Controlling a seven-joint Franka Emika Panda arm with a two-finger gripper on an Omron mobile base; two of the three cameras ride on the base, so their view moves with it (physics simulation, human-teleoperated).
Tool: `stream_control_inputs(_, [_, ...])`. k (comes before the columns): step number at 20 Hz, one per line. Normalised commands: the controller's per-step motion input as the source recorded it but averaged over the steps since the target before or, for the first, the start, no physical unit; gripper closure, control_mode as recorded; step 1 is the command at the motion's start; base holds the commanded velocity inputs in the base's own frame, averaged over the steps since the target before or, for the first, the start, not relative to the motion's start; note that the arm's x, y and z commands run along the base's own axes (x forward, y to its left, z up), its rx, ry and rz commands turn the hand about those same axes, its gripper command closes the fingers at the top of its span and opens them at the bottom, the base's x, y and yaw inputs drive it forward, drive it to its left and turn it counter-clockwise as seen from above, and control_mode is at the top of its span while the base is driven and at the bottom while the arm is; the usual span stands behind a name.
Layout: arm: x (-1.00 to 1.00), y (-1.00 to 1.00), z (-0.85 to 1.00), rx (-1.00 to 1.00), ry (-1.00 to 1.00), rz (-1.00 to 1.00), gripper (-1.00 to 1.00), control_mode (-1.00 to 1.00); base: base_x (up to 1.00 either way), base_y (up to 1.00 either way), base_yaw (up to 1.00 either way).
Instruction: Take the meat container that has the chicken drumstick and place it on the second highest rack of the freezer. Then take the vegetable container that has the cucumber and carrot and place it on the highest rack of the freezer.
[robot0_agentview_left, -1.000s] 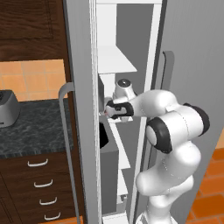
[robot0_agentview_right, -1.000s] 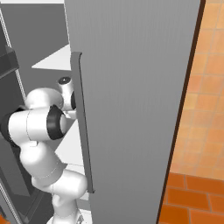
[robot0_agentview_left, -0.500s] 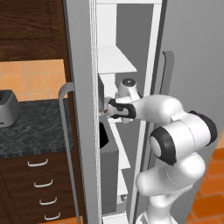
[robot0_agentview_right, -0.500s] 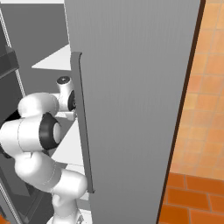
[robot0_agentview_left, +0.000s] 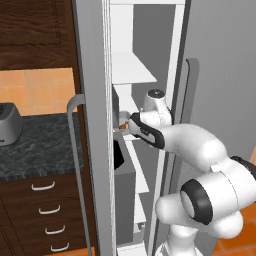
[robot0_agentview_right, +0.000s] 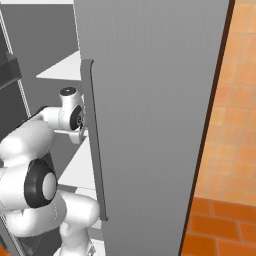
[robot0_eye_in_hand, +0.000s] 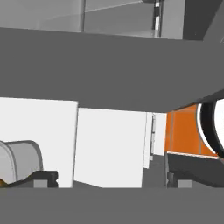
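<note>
- End effector reaches into the freezer at a middle shelf; fingers stand apart in the hand view, though whether they bear on a container I cannot tell.
- A small orange-brown item, probably the chicken drumstick, sits at the fingertips; its container is partly hidden.
- Judged: a light, rigid tray with loose contents. Take hold of a rim wall and keep it level.

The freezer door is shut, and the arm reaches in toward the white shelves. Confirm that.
Wrong on the door: the freezer stands open, as the left base view shows, with its grey door swung aside and the white shelves exposed. The arm does reach in toward them, its gripper at a middle shelf.
</note>
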Motion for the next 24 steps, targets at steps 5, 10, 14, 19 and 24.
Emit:
stream_control_inputs(5, [-0.78,-0.21,0.18,0.0,0.11,0.0,-1.0,-1.0,0.0,0.0,0.0])
stream_control_inputs(10, [-0.7,-0.14,0.17,-0.05,0.13,0.07,-1.0,-1.0,0.0,0.0,0.0])
stream_control_inputs(14, [-0.8,-0.1,0.1,-0.1,0.13,0.26,-1.0,-1.0,0.0,0.0,0.0])
stream_control_inputs(19, [-0.75,-0.05,0.04,-0.09,0.11,0.48,-1.0,-1.0,0.0,0.0,0.0])
stream_control_inputs(24, [-0.7,-0.09,0.11,-0.02,0.11,0.54,-1.0,-1.0,0.0,0.0,0.0])
